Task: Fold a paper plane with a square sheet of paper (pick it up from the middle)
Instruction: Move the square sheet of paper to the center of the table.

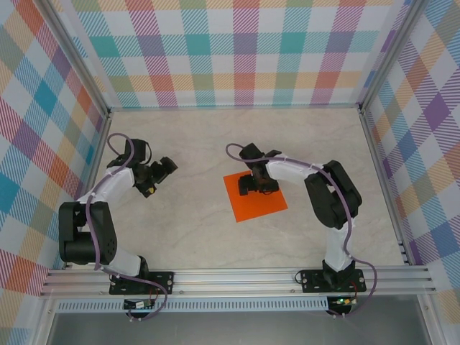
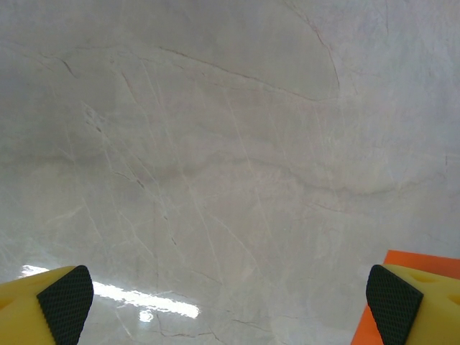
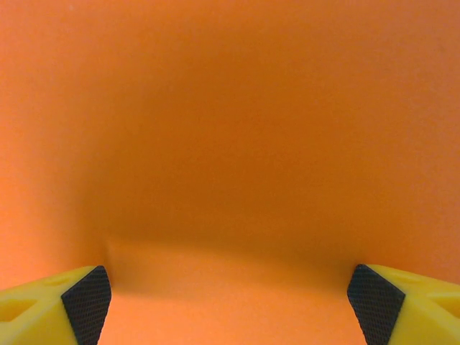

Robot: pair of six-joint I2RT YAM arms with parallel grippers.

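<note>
1. My right tool (image 1: 257, 185) sits low over the middle of the square sheet of paper (image 1: 264, 205), spread apart, so I reckon it's lined up for a centre pinch.
2. It lies flat on the desk (image 1: 194, 237), unfolded.
3. My left tool (image 1: 164, 169) is spread apart too, parked aside, empty.

Marble tabletop (image 1: 180, 230) w/ plaid walls (image 1: 244, 50)

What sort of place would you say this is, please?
Most likely a lab robot test cell: a black-and-white left arm and right arm bolted to an aluminium rail, pastel plaid walls enclosing a pale marble-look tabletop, and one square orange paper sheet lying on it.
</note>
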